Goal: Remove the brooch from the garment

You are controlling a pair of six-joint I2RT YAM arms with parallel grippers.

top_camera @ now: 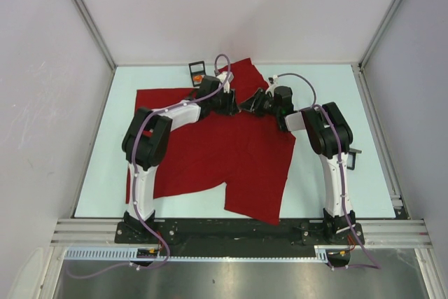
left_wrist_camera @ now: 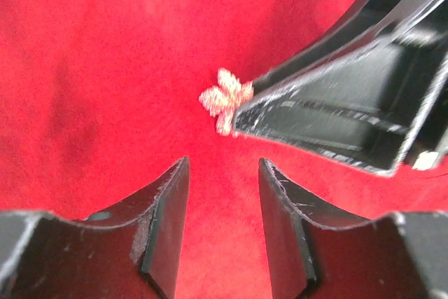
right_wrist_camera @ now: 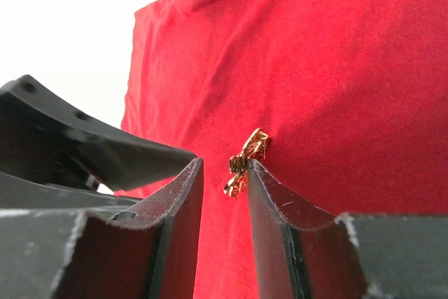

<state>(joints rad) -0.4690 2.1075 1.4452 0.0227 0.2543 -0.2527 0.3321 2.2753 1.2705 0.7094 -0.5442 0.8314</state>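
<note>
The red T-shirt (top_camera: 210,152) lies spread flat on the table. A small gold brooch (right_wrist_camera: 245,160) is pinned to it near the top middle; in the left wrist view it (left_wrist_camera: 224,99) looks pale and sparkly. My right gripper (right_wrist_camera: 225,169) is open, and its right finger touches the brooch's side, the brooch at the mouth of the jaws. My left gripper (left_wrist_camera: 224,173) is open over bare red cloth, a little short of the brooch. The right gripper's finger (left_wrist_camera: 329,113) reaches the brooch from the right in that view. Both grippers meet at the shirt's top (top_camera: 245,101).
A small black device with an orange spot (top_camera: 197,70) lies on the table just beyond the shirt's top edge. The pale table (top_camera: 336,173) shows to the right and left of the shirt. White walls enclose the table.
</note>
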